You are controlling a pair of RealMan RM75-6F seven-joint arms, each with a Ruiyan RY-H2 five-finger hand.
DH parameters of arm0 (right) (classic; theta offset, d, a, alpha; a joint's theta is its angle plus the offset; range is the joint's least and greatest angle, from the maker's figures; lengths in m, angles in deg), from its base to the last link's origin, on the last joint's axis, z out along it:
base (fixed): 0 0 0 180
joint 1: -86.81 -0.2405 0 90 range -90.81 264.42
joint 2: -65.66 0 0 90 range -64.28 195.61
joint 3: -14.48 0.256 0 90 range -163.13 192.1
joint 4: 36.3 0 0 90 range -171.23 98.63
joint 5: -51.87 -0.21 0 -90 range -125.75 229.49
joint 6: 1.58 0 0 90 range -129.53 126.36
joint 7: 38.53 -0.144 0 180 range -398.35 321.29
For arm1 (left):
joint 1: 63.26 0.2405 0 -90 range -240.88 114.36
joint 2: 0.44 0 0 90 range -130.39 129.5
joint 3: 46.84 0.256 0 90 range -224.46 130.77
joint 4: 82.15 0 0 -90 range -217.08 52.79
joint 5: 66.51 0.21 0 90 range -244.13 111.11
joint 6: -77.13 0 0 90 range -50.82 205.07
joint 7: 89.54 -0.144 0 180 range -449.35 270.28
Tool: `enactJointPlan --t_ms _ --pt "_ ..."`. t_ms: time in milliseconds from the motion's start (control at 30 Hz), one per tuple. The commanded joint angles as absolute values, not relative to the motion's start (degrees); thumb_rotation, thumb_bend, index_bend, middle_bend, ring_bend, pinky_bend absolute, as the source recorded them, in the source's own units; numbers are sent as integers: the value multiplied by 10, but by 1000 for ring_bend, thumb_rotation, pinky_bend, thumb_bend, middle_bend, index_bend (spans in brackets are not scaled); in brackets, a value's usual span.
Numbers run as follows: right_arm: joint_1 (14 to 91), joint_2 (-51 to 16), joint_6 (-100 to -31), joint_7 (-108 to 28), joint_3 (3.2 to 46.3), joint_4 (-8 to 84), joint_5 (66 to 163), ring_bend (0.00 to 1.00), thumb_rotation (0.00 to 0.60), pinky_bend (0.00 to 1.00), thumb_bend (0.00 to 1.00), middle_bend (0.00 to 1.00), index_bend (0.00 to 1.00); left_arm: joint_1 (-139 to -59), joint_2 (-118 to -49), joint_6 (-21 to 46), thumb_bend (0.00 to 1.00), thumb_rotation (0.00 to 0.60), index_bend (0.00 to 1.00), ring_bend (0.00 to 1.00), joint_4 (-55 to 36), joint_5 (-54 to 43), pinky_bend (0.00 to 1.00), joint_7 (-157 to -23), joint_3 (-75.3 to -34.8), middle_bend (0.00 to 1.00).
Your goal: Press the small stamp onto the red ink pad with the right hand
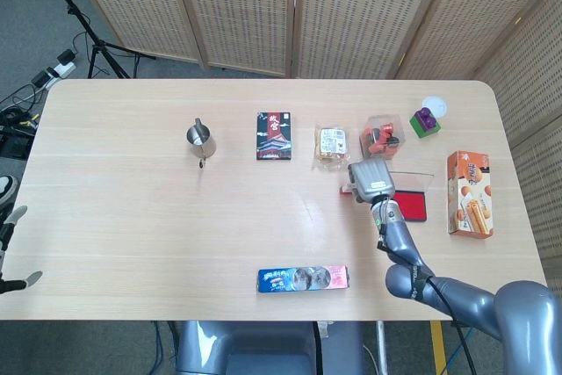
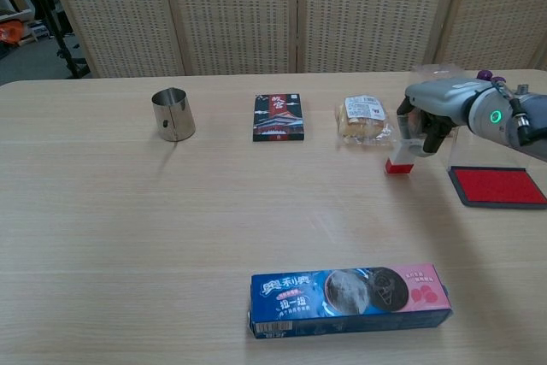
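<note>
The small stamp (image 2: 400,158), white with a red base, is gripped near its top by my right hand (image 2: 434,110). The stamp leans a little and its base hangs just above the table. In the head view the right hand (image 1: 371,180) covers the stamp, and only the red base (image 1: 345,189) peeks out at its left. The red ink pad (image 2: 498,185) lies flat in a black tray to the right of the stamp, also seen as the ink pad (image 1: 410,205). My left hand (image 1: 16,243) shows only fingertips at the left edge, off the table, spread apart and holding nothing.
A metal cup (image 2: 173,114), a black box (image 2: 279,117) and a wrapped snack (image 2: 364,118) line the far side. A clear tub (image 1: 383,133) and a green-purple toy (image 1: 425,122) sit behind the pad, an orange carton (image 1: 469,193) to its right. A blue cookie pack (image 2: 350,297) lies near the front edge.
</note>
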State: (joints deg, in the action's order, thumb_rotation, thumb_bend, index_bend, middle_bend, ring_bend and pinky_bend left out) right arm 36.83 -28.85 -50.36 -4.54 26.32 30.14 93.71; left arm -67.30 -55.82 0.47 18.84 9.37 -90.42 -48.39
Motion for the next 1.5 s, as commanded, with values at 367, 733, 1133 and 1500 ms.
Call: enactJointPlan --t_ms 367,733,1133,1500 --pt "404 -106 -552 -37 265 545 930 1000 600 1000 466 996 571 -669 -559 -6 130 600 0 0 190 119 0 -904 -473 0" --pt "441 -78 -541 -70 214 525 949 1000 600 1000 466 1000 571 -668 -561 -9 130 600 0 0 192 130 0 -910 -468 0" --pt "452 -133 -518 -104 194 427 978 1000 600 1000 486 1000 571 -671 -566 -5 130 600 0 0 193 123 0 -920 -469 0" --pt "448 -149 -503 -103 198 399 963 1000 600 1000 492 1000 571 -672 -567 -3 131 600 0 0 194 119 0 -922 -469 0"
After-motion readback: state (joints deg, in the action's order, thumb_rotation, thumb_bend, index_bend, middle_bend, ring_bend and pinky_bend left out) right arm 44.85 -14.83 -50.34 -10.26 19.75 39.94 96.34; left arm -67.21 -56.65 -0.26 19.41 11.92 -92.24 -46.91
